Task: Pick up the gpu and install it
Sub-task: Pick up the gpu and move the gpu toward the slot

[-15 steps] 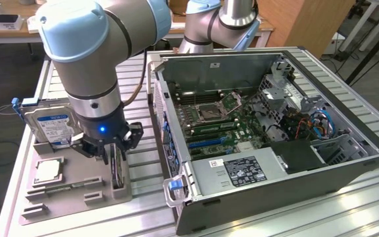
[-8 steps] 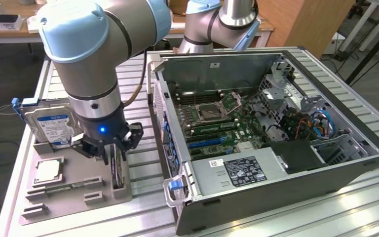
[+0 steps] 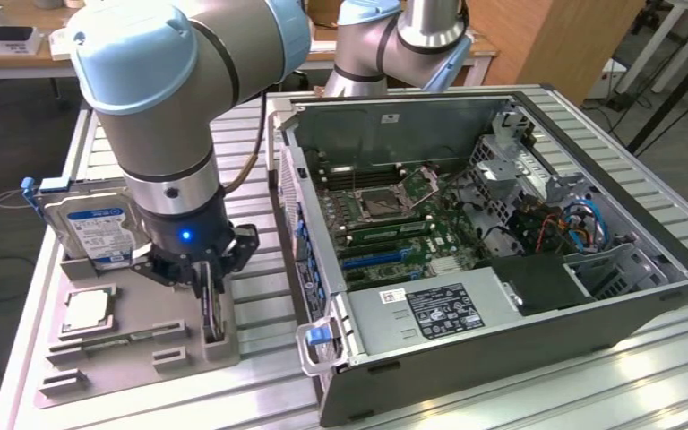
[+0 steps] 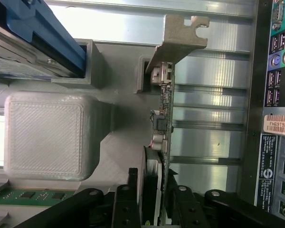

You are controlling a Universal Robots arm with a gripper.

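Slatted metal table [image 3: 536,394] holds gray tray [image 3: 129,369]; tool [image 3: 209,291] at upright gpu [image 4: 164,102].

Gpu [image 4: 164,111] in tray [image 3: 123,363], beside computer case [image 3: 511,358]

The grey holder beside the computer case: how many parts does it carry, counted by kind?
hard drive: 1
processor chip: 1
memory stick: 1
gpu: 1
Total: 4
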